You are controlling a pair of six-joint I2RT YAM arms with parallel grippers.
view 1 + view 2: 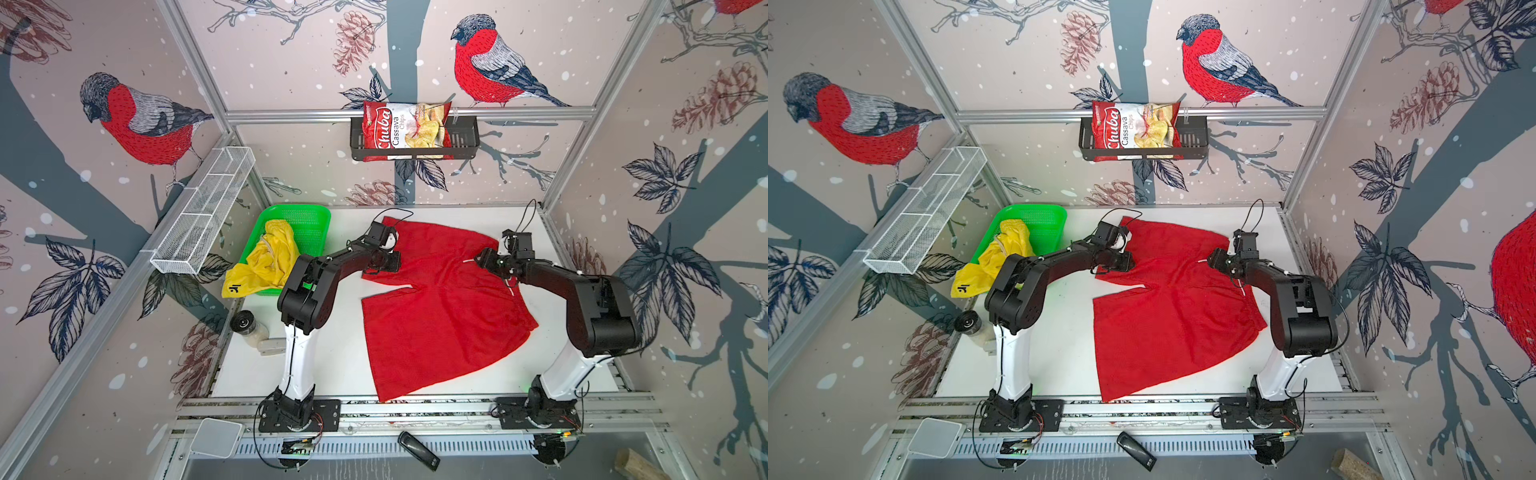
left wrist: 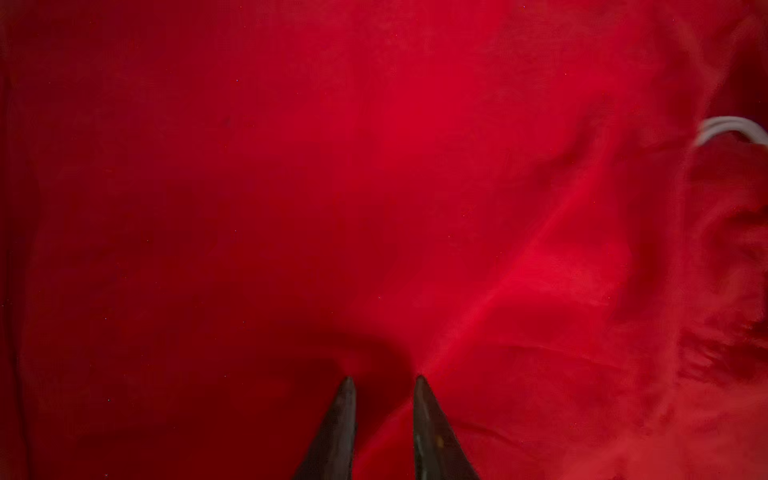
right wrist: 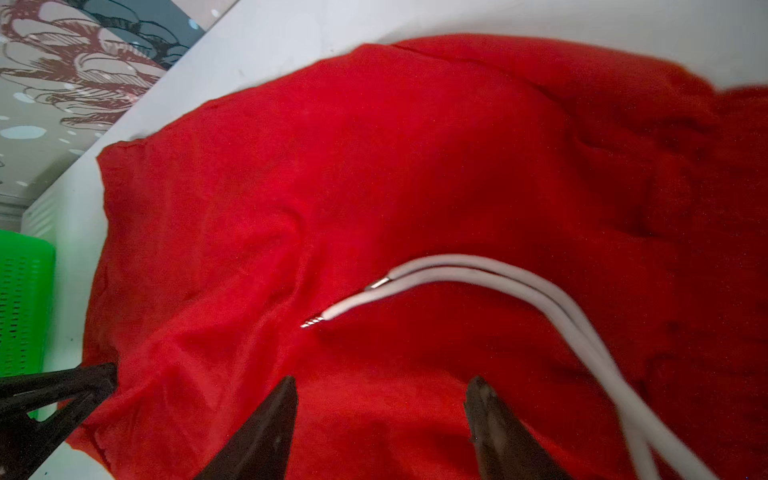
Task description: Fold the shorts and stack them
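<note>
Task stage, judged as early: nothing is folded and nothing is stacked.

- White table (image 1: 336, 361): taken up mostly by the red shorts (image 1: 436, 316), which are spread open in one layer. Both legs are pointed toward the left arm's side and the waistband toward the right arm's side. The legs are parted by a slit of bare table. No fold is seen in them in either top view, only light wrinkles.
- Green basket (image 1: 299, 208): set at the far left corner of the table. The yellow shorts (image 1: 266, 262) are crumpled inside it, with one leg draped over the near rim and a black mark showing at the hem. They are yet to be lifted out, spread, folded and laid on the red pair.
- Left gripper (image 2: 383, 379): held low over the far leg of the red shorts. The fingers are set narrow, with a small gap between the tips. The tips are at the cloth and creases run out from one of them. No fold is seen caught between them.
- Right gripper (image 3: 382, 384): held over the waistband area, fingers wide with nothing between them. Red cloth lies below.
- White drawstring (image 3: 478, 270): lying loose on the cloth, passing just beside one fingertip, its metal-tipped ends pointed away from the gripper.
</note>
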